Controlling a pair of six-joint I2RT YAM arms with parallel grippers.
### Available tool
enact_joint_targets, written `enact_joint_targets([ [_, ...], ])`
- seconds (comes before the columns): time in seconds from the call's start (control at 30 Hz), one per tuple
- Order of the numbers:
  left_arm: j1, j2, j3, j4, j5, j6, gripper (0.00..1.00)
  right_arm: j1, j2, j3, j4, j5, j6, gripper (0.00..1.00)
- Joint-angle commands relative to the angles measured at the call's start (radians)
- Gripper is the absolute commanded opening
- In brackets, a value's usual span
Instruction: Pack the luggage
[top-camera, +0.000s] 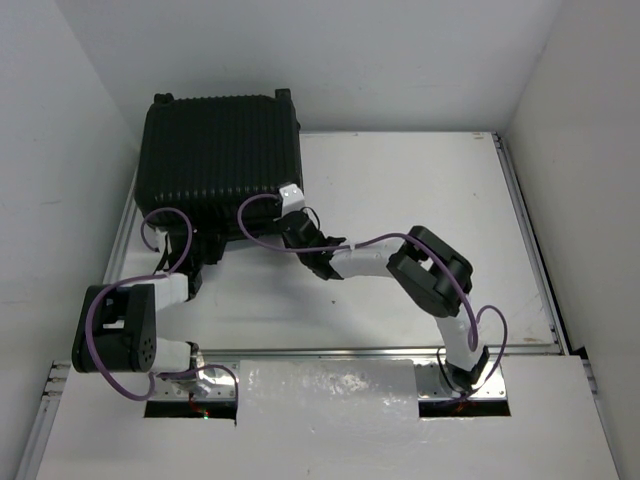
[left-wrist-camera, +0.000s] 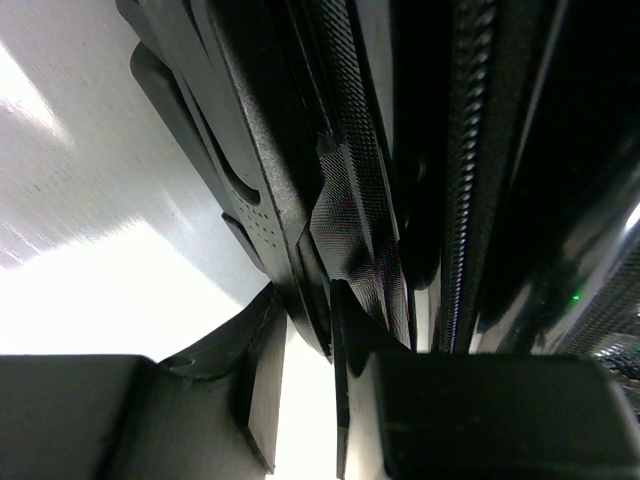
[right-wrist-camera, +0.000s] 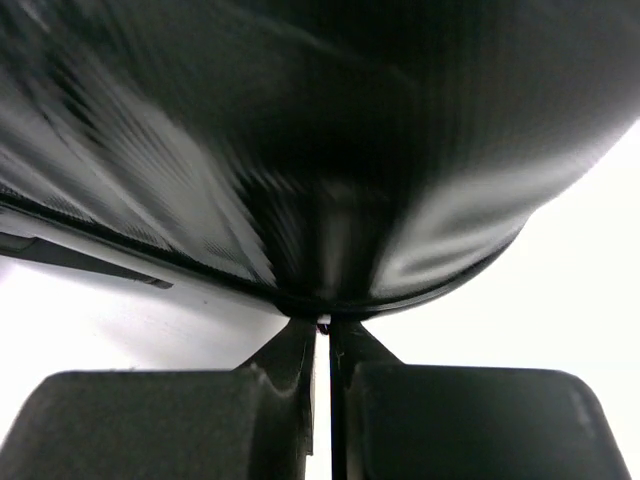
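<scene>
One luggage (top-camera: 220, 150), left claw (left-wrist-camera: 318, 322), right claw (right-wrist-camera: 322, 328)

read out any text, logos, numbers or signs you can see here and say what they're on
No text can be read in any view.
suitcase: ribbed black shell, no logo or label showing.
white patch at the suitcase's near corner: too small to tell whether it bears print.
Both wrist views: very close, dark and partly blurred, no lettering showing.
</scene>
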Motion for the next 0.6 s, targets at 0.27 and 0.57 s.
enact_joint_targets([
  [0.27, -0.017, -0.009, 0.014, -0.145, 0.063, 0.116, 0.00, -0.210, -0.140, -0.234, 0.451, -0.126, 0.067, 0.00],
  [0.57, -0.006, 0.039, 0.150, -0.280, 0.017, 0.223, 0.00, -0.368, 0.000, 0.008, 0.327, -0.499, 0.047, 0.00],
])
